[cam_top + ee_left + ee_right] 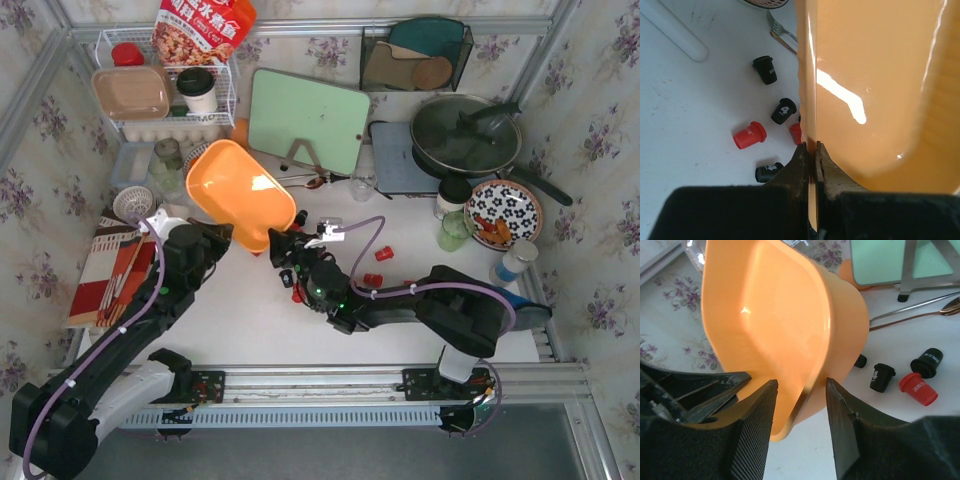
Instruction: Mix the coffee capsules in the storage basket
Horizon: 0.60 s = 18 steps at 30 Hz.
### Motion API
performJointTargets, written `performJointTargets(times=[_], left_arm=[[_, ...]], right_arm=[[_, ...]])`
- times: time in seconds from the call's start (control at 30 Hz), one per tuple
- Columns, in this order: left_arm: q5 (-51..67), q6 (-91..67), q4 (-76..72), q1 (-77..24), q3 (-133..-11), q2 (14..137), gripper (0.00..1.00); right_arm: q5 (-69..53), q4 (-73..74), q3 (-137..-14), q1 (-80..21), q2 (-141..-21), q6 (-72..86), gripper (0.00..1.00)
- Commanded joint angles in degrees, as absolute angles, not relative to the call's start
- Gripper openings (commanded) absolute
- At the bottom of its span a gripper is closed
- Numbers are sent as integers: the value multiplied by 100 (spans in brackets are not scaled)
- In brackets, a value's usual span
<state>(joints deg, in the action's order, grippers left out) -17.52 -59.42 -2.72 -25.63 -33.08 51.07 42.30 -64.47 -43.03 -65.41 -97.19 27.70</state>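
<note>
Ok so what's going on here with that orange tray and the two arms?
The left gripper is clamped on the rim of the shallow orange plastic tray, holding it tipped up off the white table. The right gripper has its jaws either side of the same rim with a gap showing, so it is not gripping yet. The small red and black coffee capsules lie scattered on the table beside the tray; none show inside it.

free: tabletop (250, 325) near edge, left of centre, plenty of room tbh | blocked: tilted storage basket (238, 190) left-middle, coffee capsules (372, 280) loose mid-table | back edge: cutting board (308, 122) and pan (466, 135) wall it off
</note>
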Motion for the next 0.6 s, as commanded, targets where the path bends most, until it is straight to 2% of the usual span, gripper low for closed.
performJointTargets(times=[0.0, 0.13, 0.3, 0.43, 0.47, 0.57], left_arm=[[-1775, -5880, -602, -2658, -3339, 5087, 0], [-1848, -5799, -598, -2765, -3366, 5080, 0], [-1880, -5741, -651, -2885, -3392, 5175, 0], [-1829, -5741, -643, -2920, -3446, 5273, 0], [-1774, -5715, -642, -2918, -3464, 5300, 10], [-1685, -5663, -402, -2919, -3627, 5334, 57]], right_arm=[[4469, -6285, -4493, -6541, -9883, 2705, 50], [4584, -6318, -4491, -6540, -9961, 2691, 39], [4678, -6408, -4557, -6545, -10018, 2568, 20], [4711, -6519, -4596, -6539, -10044, 2430, 0], [4742, -6528, -4609, -6538, -10053, 2414, 0], [4885, -6621, -4593, -6536, -10093, 2378, 0]])
